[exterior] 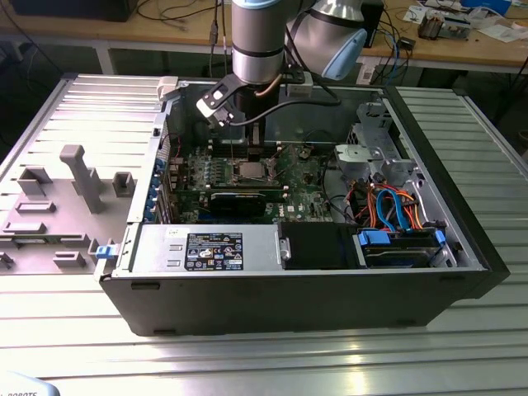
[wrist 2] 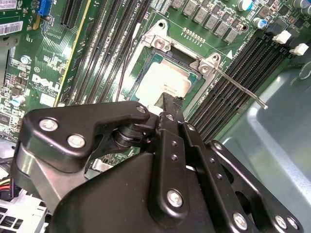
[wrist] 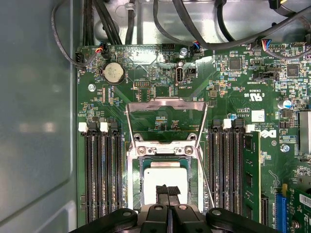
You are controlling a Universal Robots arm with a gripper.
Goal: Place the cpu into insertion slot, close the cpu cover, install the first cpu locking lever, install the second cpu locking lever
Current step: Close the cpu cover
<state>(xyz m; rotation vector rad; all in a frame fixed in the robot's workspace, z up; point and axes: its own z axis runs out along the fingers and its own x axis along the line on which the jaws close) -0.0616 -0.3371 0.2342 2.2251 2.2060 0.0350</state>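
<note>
Silver-grey, one cpu lies in one insertion slot.

This is an electronics workshop or robotics lab. An opened computer case lies on a ribbed metal desk beside a grey fixture plate. A robot arm reaches into the case, and a wooden desk behind carries loose cables and small parts.

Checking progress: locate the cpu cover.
In the first wrist view, the cpu cover stands open, hinged at the edge of the insertion slot away from the pincer.
</note>
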